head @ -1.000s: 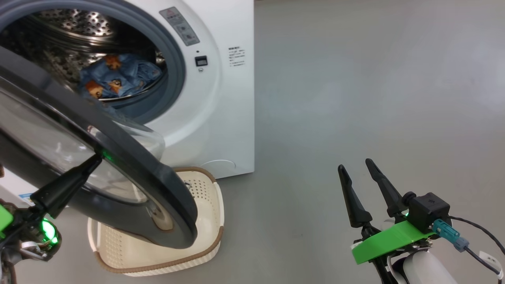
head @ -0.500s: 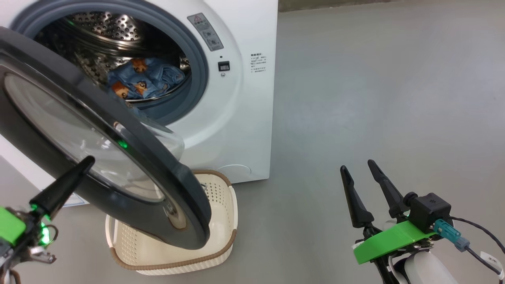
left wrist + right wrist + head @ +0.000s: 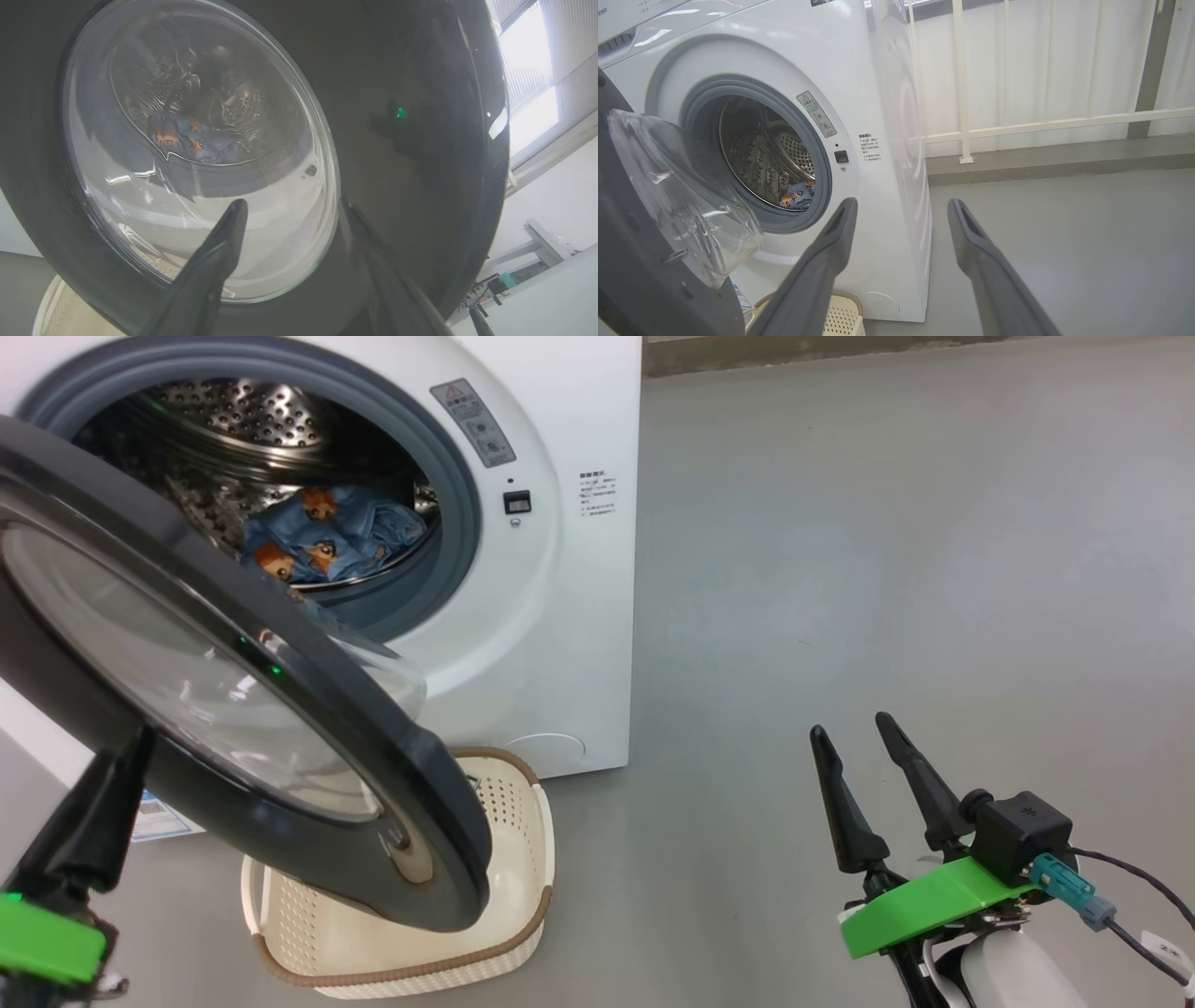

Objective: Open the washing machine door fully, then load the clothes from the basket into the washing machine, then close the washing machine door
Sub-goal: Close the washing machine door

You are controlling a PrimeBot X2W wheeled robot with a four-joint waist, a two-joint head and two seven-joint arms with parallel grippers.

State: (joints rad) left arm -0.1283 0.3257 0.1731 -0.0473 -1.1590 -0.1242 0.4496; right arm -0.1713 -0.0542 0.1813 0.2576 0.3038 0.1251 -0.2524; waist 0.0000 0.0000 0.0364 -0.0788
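Head view: washing machine door [image 3: 411, 784] ajar, hanging over the basket [image 3: 525, 821]. Clothes [image 3: 327, 527] lie in the drum [image 3: 233, 415] of the washing machine [image 3: 560, 616]. Right gripper [image 3: 851, 726] spread wide, empty, well off to the side. Left wrist view: left gripper [image 3: 293, 203] fingers apart, close to the door's outer face, gripping nothing. Right wrist view: right gripper's fingers parted, pointing at the machine's front.

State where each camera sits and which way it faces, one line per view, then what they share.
Left wrist: on the left arm, looking along the open left hand at the outer face of the washing machine door.
Right wrist: on the right arm, looking along the open right hand at the washing machine and floor.
Head: on the head, looking down at door, basket and both hands.
Shared: all three show the clothes in the drum.
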